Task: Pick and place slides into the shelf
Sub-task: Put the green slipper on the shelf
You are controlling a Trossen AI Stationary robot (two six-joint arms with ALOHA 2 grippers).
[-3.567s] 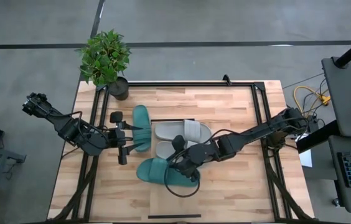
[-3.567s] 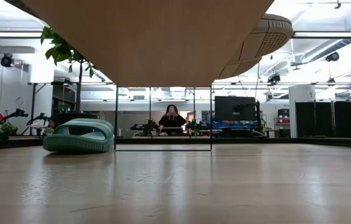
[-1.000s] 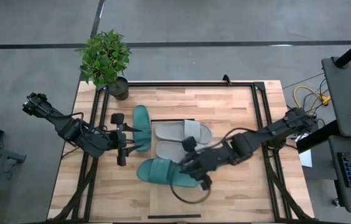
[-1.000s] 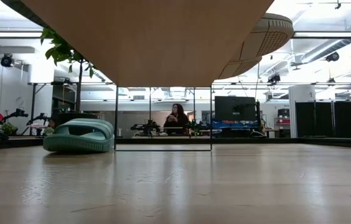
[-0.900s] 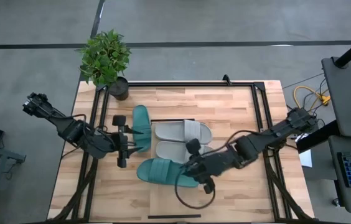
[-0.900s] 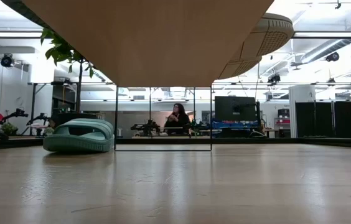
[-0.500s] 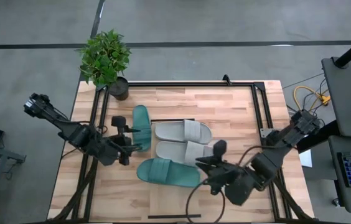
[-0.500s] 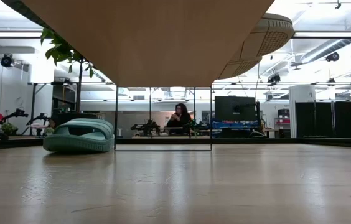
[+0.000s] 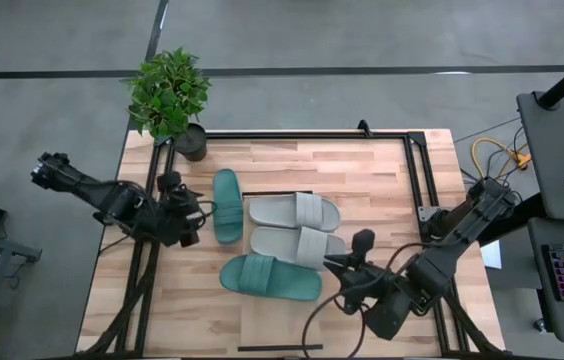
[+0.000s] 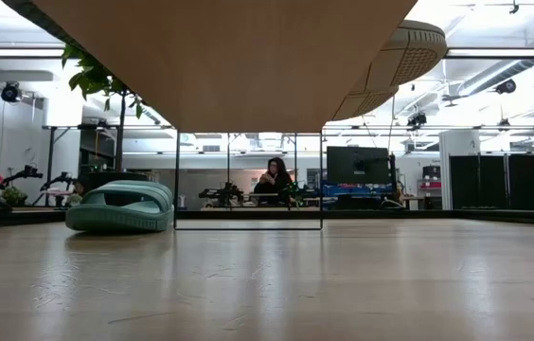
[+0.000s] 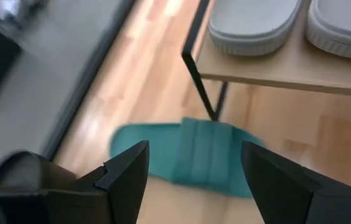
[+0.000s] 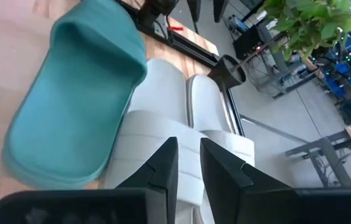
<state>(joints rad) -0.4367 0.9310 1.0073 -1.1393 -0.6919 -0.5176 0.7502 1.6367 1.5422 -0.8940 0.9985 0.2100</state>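
Mostly done, I'd say: both grey slides (image 9: 294,211) sit side by side on the shelf (image 11: 300,70), while one teal slide lies on the tabletop (image 9: 382,180) at the shelf's left end, the other on the shelf along its near edge. Left gripper (image 11: 195,177) hangs wide and empty over the left teal one; right gripper (image 12: 188,163), fingers narrow with nothing between them, sits beside the grey pair.

Open-plan robotics lab.
Concrete floor (image 9: 362,30), monitors (image 10: 354,164), more robot arms (image 10: 23,174) and a seated person (image 10: 272,180) beyond the table.
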